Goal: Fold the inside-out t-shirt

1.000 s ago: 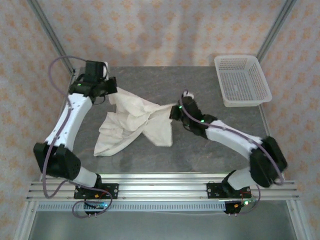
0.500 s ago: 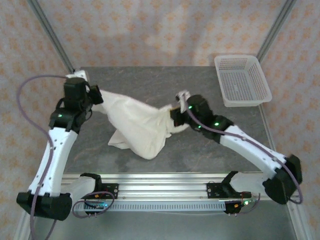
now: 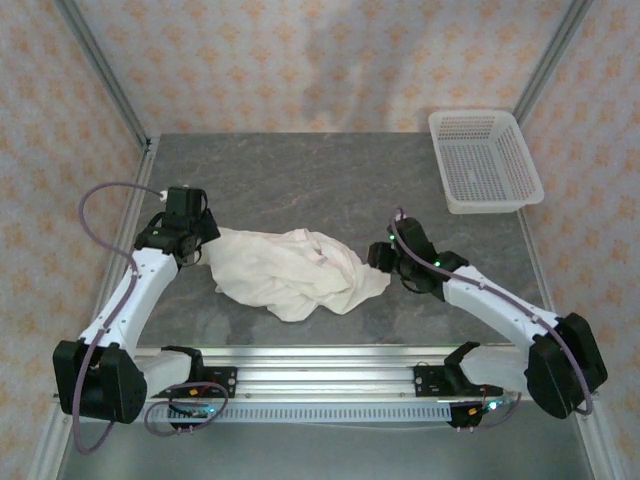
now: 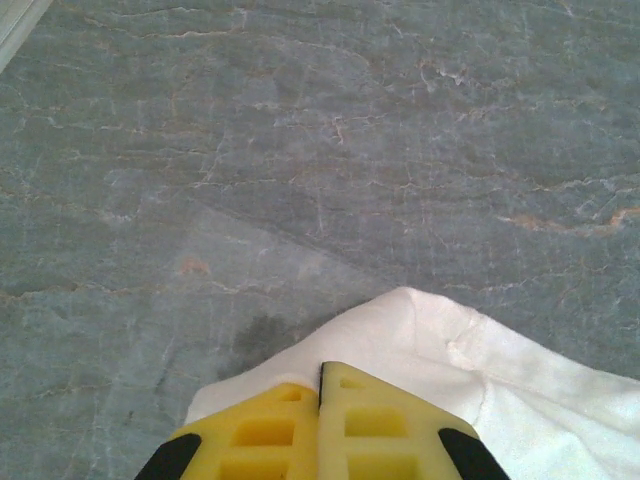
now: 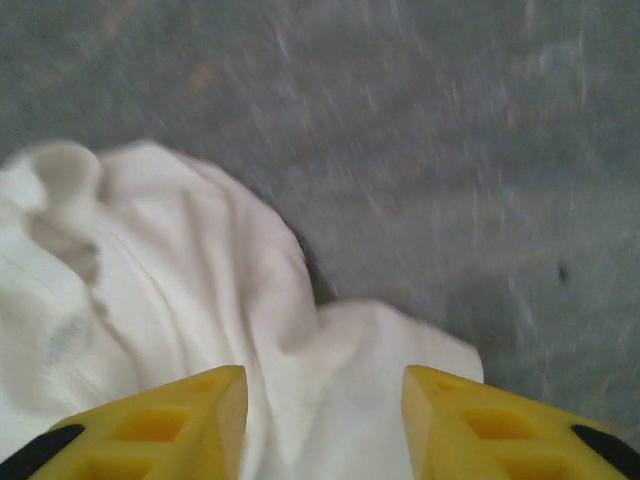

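One t-shirt [image 3: 290,272], in left jaws, beneath parted right jaws

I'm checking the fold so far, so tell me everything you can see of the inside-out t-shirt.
The inside-out t-shirt is soft cream-white cloth, crumpled into a rumpled heap rather than spread flat. It lies on the grey stone-look table between the two arms. Folds and a seam ridge show, but no sleeve or neck can be picked out. The left pincer is shut on its left edge. The right pincer stands open over its right edge, cloth below the fingers; contact there cannot be told.
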### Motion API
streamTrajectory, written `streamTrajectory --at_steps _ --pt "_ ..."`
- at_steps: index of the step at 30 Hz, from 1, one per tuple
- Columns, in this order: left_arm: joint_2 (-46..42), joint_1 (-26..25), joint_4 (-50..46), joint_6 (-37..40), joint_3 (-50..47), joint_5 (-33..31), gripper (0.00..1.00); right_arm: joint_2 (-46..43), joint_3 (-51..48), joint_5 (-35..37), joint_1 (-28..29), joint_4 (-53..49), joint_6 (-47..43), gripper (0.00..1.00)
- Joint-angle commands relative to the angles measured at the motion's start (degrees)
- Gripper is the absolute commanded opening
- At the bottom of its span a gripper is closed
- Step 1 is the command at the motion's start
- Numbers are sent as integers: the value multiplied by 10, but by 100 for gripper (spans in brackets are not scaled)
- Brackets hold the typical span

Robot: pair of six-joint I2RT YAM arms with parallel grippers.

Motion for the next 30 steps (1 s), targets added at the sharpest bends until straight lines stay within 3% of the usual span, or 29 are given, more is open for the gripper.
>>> streamTrajectory --at_steps 1,9,14,18,23,26,30 --pt "6 6 14 -14 21 -7 0 32 -27 -12 4 -9 77 50" --pt "1 6 0 -10 32 -7 0 138 -35 -64 17 43 143 51" --pt "-9 7 -25 -6 54 -30 0 84 17 -3 20 -29 142 2" --pt "-58 9 -25 18 125 -50 0 -27 118 74 1 -103 101 0" --pt "-123 9 24 68 255 -93 0 -97 347 194 -20 -160 -19 0" --pt "-141 9 35 95 344 -146 0 -113 462 232 -22 -141 -81 0" --pt "-181 9 84 115 380 -180 0 -145 511 226 -22 -59 -119 0"
